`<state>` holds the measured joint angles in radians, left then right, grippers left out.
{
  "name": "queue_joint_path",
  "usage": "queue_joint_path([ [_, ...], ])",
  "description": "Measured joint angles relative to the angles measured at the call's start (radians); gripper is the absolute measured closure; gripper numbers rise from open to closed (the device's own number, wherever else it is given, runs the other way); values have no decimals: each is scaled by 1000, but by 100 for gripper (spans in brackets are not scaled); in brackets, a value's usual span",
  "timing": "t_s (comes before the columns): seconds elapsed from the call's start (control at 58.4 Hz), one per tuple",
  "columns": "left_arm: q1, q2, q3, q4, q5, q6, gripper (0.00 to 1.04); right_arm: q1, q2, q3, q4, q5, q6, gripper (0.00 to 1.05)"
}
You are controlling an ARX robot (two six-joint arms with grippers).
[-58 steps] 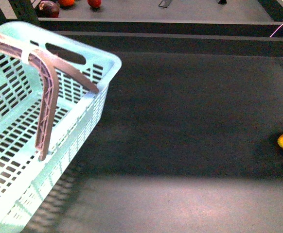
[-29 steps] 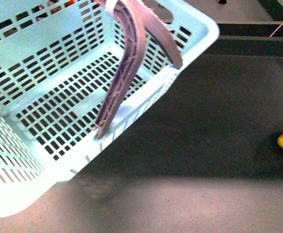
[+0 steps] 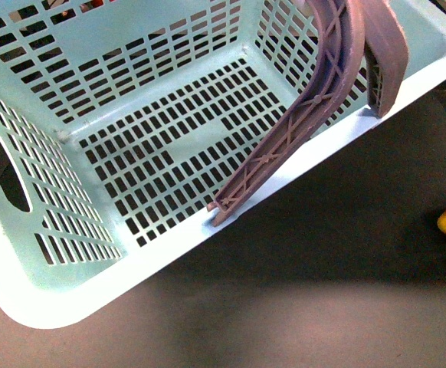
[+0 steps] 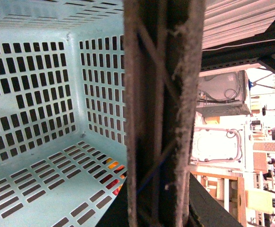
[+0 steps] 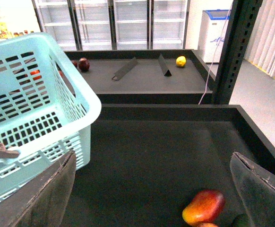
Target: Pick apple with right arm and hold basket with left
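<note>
One basket set diagonal, one gripper spread

The basket (image 3: 47, 295) fills the left and centre of the front view, with its open mouth toward the camera. Its long axis runs from lower left to upper right, and the end wall with the oval cut-out (image 3: 8, 172) points lower left. Two mauve handles (image 3: 315, 107) meet over the right-hand long wall. A ribbed handle fills the left wrist view, and the left gripper clamps it. The right gripper (image 5: 152, 161) hangs over the dark surface (image 5: 147, 142), fingers (image 5: 47, 194) spread wide and holding nothing. A yellow-orange fruit (image 5: 203, 207) lies near it, well apart from the basket.
</note>
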<state>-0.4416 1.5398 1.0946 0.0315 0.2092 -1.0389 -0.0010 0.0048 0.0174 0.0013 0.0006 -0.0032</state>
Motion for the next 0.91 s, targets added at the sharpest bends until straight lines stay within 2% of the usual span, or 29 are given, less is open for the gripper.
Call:
queue_joint_path([
  [0.154, 1, 0, 0, 0, -8, 4, 98, 0, 0, 0, 0, 0, 0, 9],
  [0.188, 1, 0, 0, 0, -8, 4, 98, 6, 19, 11, -39, 25, 23, 9],
  [0.24, 1, 0, 0, 0, -8, 5, 98, 21, 106, 77, -203, 94, 82, 9],
  [0.291, 1, 0, 0, 0, -8, 3, 98, 16, 209, 121, -322, 112, 146, 9],
  [0.411, 0, 0, 0, 0, -3, 5, 98, -8, 346, 117, -307, 93, 173, 9],
  [0.514, 0, 0, 0, 0, -3, 5, 98, -60, 486, 117, -159, 57, 166, 9],
  [0.616, 0, -1, 0, 0, -3, 6, 98, -120, 713, 120, 53, 27, 135, 9],
  [0.788, 0, -1, 0, 0, -7, 6, 98, -214, 1226, 179, 475, -13, 36, 9],
  [0.839, 0, -1, 0, 0, -6, 6, 98, -253, 1477, 232, 647, -22, -15, 9],
  [0.907, 0, -1, 0, 0, -6, 6, 98, -280, 1643, 277, 732, -19, -39, 9],
])
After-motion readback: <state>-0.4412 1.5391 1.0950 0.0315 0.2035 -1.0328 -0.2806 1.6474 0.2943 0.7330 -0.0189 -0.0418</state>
